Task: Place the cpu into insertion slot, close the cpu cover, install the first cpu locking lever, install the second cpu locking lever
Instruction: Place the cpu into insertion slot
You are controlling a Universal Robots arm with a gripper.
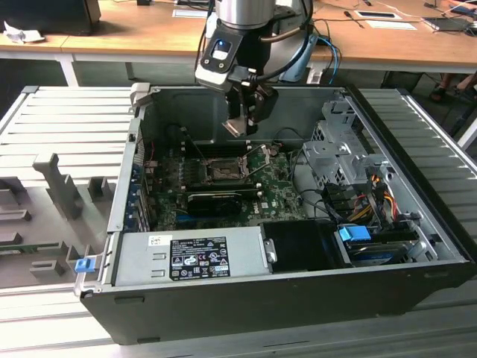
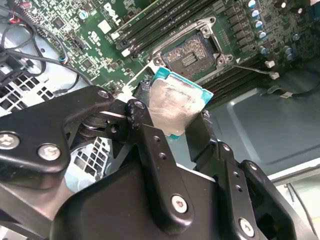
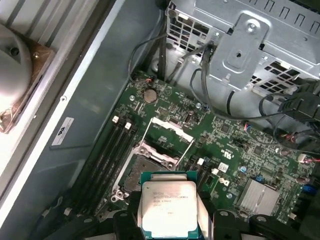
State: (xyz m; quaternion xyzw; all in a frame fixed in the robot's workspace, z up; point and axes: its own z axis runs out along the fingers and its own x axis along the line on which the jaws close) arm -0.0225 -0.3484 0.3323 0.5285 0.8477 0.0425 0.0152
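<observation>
- An open computer case; the gripper hangs over its green motherboard.
- The insertion slot lies bare, with the cpu cover swung up.
- The cpu is pinched by its edges between the fingers, clear above the slot. Seating it well likely needs a level chip and squared corners.

Slatted metal bench with a wooden desk behind

In the exterior view, a grey worktable of long parallel slats spans the foreground, with grey moulded fixtures on the exterior view's left. Behind it runs a light wooden desk on white legs, carrying papers and a black box. The light is even.
</observation>
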